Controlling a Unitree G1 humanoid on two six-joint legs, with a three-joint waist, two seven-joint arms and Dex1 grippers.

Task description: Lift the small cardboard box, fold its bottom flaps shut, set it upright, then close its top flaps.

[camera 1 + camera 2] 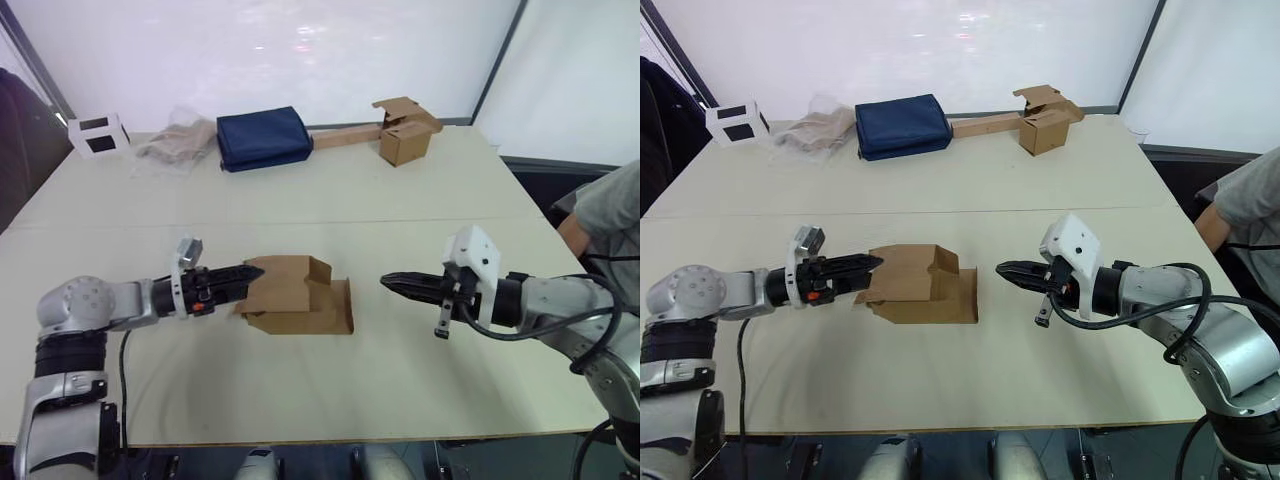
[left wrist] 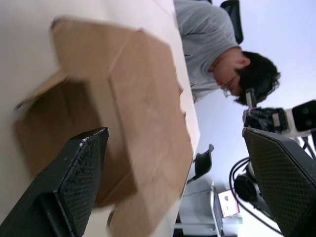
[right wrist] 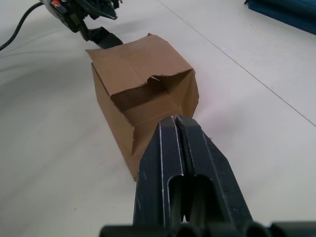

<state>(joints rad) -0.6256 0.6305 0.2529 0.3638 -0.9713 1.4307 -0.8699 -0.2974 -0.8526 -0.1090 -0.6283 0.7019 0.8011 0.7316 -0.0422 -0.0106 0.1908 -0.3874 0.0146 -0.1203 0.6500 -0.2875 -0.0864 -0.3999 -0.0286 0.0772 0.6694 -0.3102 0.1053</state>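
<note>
Box not lifted yet.
Box [image 1: 295,297] on its side, flaps open; left gripper [image 1: 252,272] wide at it, right gripper [image 1: 388,282] closed, empty.

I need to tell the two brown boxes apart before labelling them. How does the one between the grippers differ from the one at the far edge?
The small cardboard box lies on its side mid-table, its flaps open toward the right gripper, with the left gripper at its other end. The far box stands upright near the table's far edge, flaps raised, adjoining a long cardboard strip, with no gripper near it. Both are plain brown, unmarked cardboard.
</note>
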